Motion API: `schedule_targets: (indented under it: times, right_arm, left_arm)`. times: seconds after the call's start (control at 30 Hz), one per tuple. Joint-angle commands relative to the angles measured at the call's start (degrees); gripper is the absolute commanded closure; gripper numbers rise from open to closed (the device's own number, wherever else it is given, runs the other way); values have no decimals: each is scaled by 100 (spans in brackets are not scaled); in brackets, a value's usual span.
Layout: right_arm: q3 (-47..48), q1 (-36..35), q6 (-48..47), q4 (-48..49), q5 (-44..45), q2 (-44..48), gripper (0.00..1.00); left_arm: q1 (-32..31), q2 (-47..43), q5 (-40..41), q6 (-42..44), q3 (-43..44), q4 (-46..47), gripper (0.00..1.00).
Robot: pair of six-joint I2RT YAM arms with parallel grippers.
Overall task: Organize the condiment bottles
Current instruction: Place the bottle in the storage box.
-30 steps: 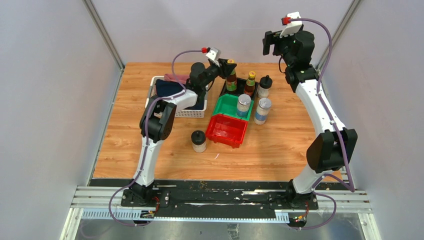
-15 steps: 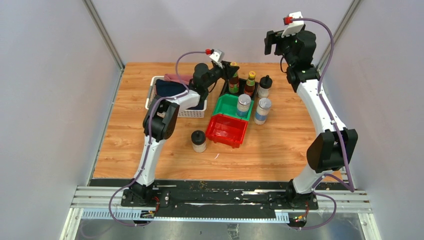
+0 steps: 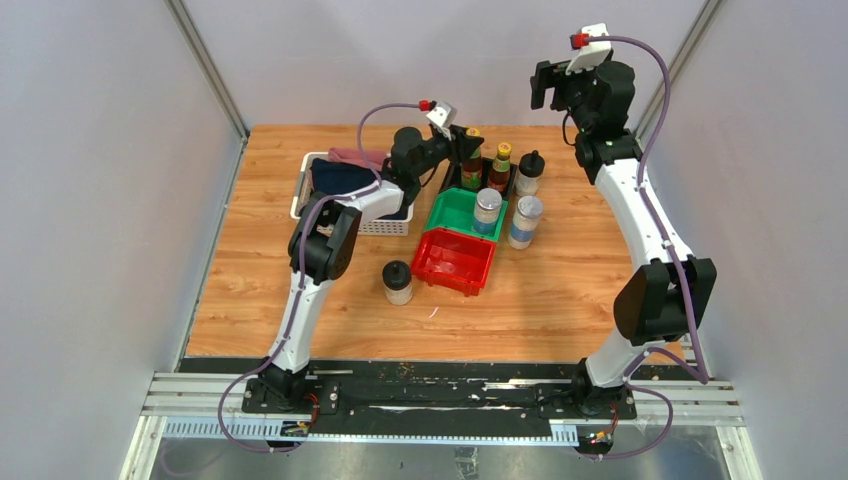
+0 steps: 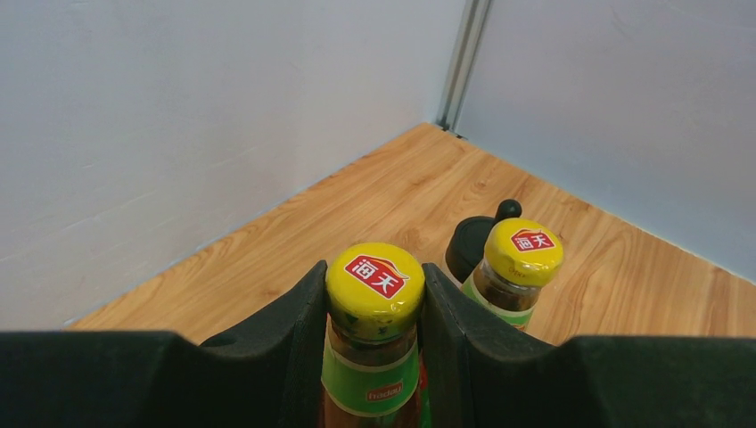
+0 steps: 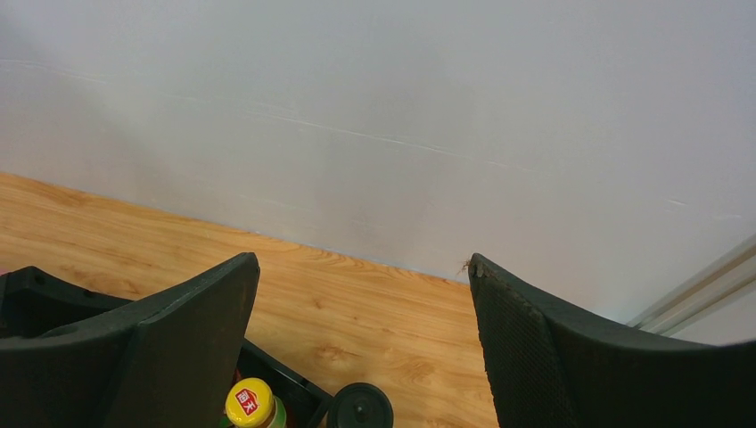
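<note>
While the left pincer (image 4: 373, 272) clamps the yellow cap of one sauce bottle (image 4: 370, 383), with its fingers (image 4: 283, 334) pressed against both sides, that bottle is being lowered upright into the black bin (image 3: 484, 186) just behind the green bin (image 3: 452, 205). The second sauce bottle (image 3: 500, 166) stands beside it in the same black bin. One black-lidded jar (image 3: 529, 172) sits behind and right of the green bin. One shaker (image 3: 487, 210) stands inside the green bin at its right end. The other shaker (image 3: 525, 221) stands on the tabletop (image 3: 560, 290) just right of the green bin. The second jar (image 3: 398, 282) is in front and left of the green bin, beside the red bin (image 3: 455, 262). The right pincer (image 5: 361, 259) hangs high behind the green bin, spread wide and empty.
</note>
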State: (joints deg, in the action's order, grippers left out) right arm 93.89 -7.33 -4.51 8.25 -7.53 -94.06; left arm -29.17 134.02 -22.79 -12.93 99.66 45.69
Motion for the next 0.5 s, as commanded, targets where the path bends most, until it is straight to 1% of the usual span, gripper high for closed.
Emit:
schedule_targets:
  times: [0.0,0.47]
  right_arm:
    - [-63,87,87,203,-72,2,9]
    - [-111,92,109,214,-98,15,9]
  left_arm:
    - [-53,-60,-112,194,278,416,100]
    - [-88,-42,-146,529,118,184,100]
